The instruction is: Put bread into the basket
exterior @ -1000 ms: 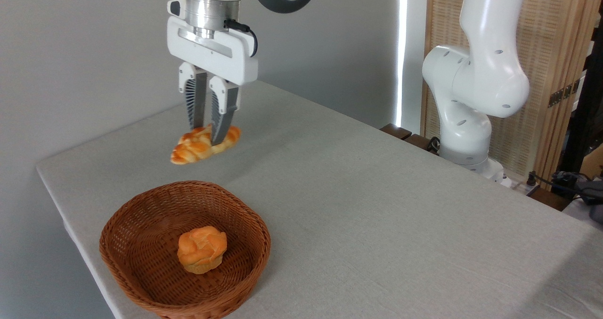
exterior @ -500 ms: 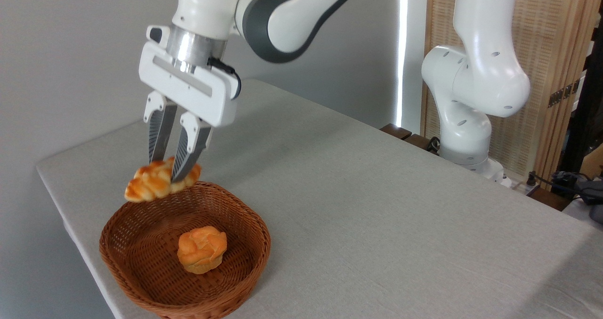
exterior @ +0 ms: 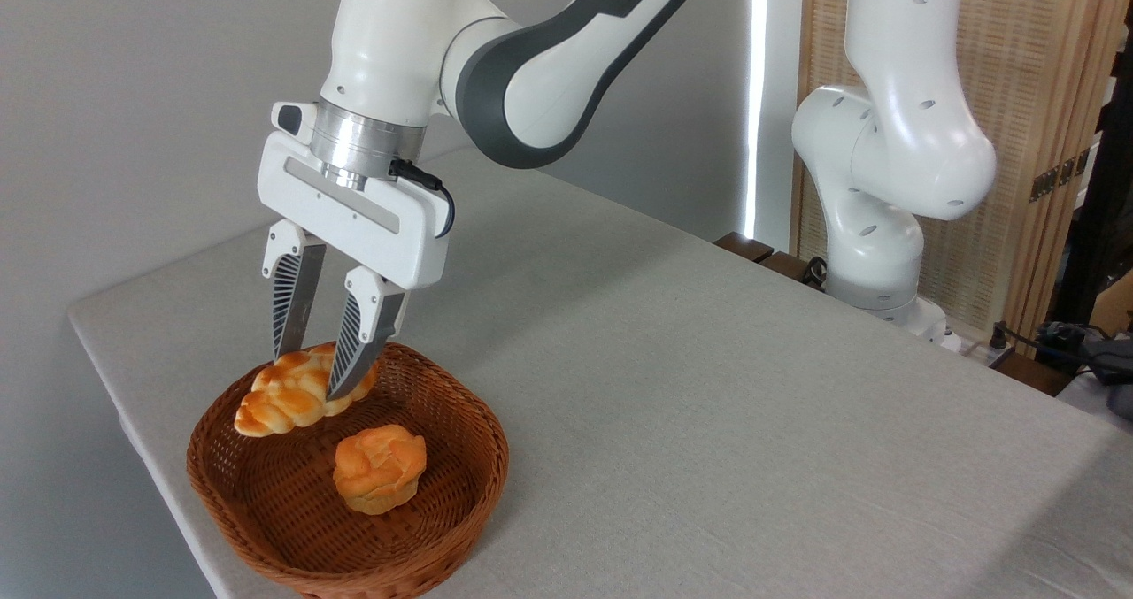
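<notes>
The braided golden bread (exterior: 270, 402) is still at my fingertips, over the back left part of the brown wicker basket (exterior: 482, 466). My gripper (exterior: 308, 378) hangs over it, fingers pointing down on either side of the loaf's thicker right end. The fingers stand a little apart, open, and the loaf rests between them. The front finger (exterior: 354, 351) hides part of the loaf's right end.
A round knotted golden bun (exterior: 379, 468) sits in the middle of the basket, close in front of the bread. The basket stands near the front left edge of the grey table (exterior: 708, 387). The arm's white base (exterior: 885, 227) rises at the far right.
The gripper came down and to the left with the bread, from above the table to inside the basket's back rim. Its fingers have spread apart and the loaf is just being let go.
</notes>
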{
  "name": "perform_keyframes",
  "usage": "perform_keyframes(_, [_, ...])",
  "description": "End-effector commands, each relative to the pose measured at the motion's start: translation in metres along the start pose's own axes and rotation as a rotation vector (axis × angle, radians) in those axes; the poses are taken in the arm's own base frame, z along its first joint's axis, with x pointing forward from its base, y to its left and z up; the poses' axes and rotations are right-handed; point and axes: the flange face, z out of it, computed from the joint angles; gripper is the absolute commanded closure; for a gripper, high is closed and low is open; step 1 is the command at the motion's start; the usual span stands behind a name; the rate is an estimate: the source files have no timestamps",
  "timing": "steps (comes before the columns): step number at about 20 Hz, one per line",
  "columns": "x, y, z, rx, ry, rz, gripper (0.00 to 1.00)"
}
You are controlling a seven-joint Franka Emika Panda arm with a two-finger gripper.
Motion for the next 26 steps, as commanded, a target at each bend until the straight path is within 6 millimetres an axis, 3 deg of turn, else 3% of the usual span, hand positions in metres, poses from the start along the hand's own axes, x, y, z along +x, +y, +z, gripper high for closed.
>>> perform_keyframes(1, [0.001, -0.003, 0.006, 0.011, 0.005, 0.02, 0.0])
perform_keyframes(11, [0.004, -0.006, -0.003, 0.01, 0.016, -0.012, 0.0])
perform_keyframes(17, [0.027, -0.015, -0.042, 0.0, -0.086, -0.007, 0.0])
perform_keyframes(22, [0.022, -0.016, -0.066, -0.025, -0.197, 0.013, 0.0])
perform_keyframes(26, [0.013, -0.016, -0.093, -0.079, -0.293, 0.141, 0.0])
